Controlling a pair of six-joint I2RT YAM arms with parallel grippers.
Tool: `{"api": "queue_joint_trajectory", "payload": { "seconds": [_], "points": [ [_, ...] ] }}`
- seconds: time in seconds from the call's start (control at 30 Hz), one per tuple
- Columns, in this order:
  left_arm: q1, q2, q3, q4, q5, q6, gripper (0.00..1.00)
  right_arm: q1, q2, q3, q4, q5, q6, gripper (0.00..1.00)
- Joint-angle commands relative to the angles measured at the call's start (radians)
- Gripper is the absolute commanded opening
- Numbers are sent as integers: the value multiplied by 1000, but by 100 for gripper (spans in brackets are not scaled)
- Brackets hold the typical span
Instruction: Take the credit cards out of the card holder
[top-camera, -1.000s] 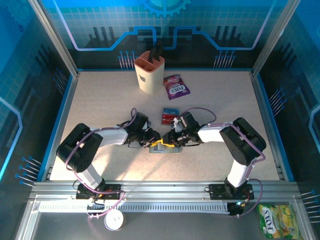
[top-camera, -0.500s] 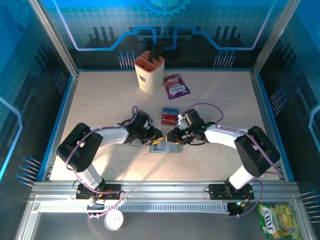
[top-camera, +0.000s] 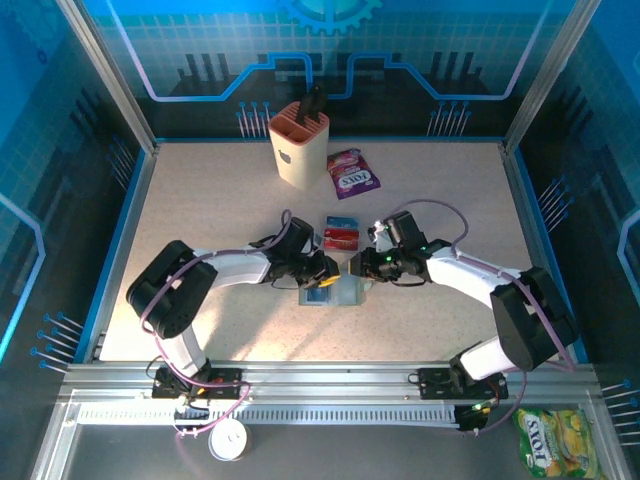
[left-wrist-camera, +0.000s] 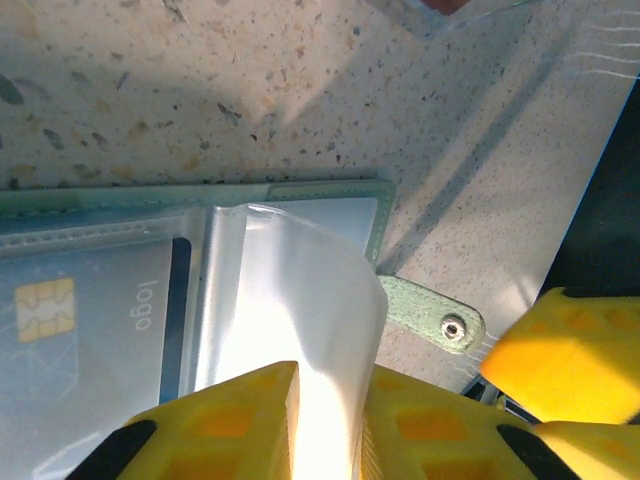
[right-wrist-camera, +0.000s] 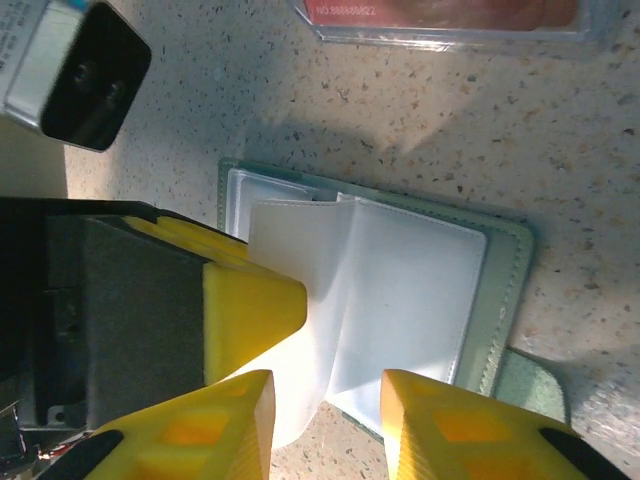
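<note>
two grippers: meet at the open card holder (top-camera: 345, 293), centre of the counter (top-camera: 200, 200)
left gripper (left-wrist-camera: 330, 385): pinches a clear sleeve (left-wrist-camera: 290, 290) upright, likely to expose pockets
right gripper (right-wrist-camera: 325, 390): partly open, empty
credit cards (top-camera: 341, 237): some just above holder

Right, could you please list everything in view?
Flat grey-green bifold card holder: one, open, table centre.
Clear plastic sleeve: one, transparent, lifted off holder.
Grey-blue chip card: one, sleeved in holder.
Small thin credit cards: a few, red and blue, beyond holder.
Tall beige slotted cup: one, far centre.
Purple-and-white candy packet: one, right of cup.
Yellow-green candy bag: one, off-table, near right.
Left gripper: yellow fingers, pinching sleeve.
Right gripper: yellow fingers, open, at holder.
</note>
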Motion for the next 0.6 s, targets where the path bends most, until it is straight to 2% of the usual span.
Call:
{"api": "queue_joint_trajectory", "payload": {
  "seconds": [0.0, 0.17, 0.57],
  "points": [
    [-11, 28, 44, -11, 33, -7, 21, -18, -23, -23, -30, 4, -21, 35],
    [-27, 64, 73, -6, 37, -13, 22, -26, -35, -42, -24, 5, -18, 35],
    [-36, 85, 121, -27, 36, -1, 35, -32, -28, -49, -11, -14, -3, 35]
  ]
}}
